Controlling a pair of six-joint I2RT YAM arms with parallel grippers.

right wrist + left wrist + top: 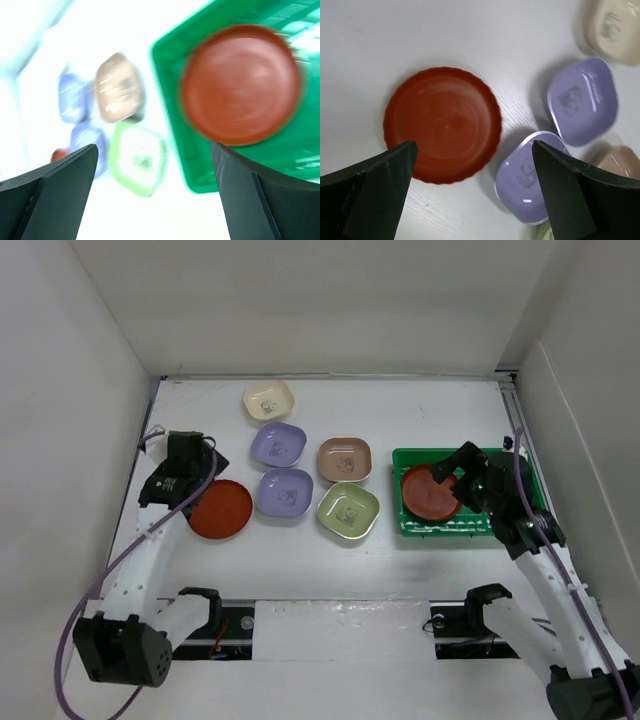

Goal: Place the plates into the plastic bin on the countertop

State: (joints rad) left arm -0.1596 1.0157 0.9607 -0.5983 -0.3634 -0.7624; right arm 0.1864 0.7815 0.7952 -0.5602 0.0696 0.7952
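Note:
A round red-orange plate (430,492) lies in the left half of the green plastic bin (400,465); the right wrist view shows the plate (242,82) and the bin wall (175,130). My right gripper (447,470) hangs open and empty above it (155,150). A second red-orange plate (220,508) sits on the white countertop (420,410) at the left. My left gripper (203,472) is open and empty above its far edge. The cream plate (268,400), two lavender plates (278,444) (284,490), the tan-pink plate (345,460) and the olive plate (348,511) sit between.
White walls stand on the left, back and right of the countertop. The right half of the bin lies under my right arm. The left wrist view shows the red plate (442,125) with the lavender plates (582,100) (530,177) close to its right.

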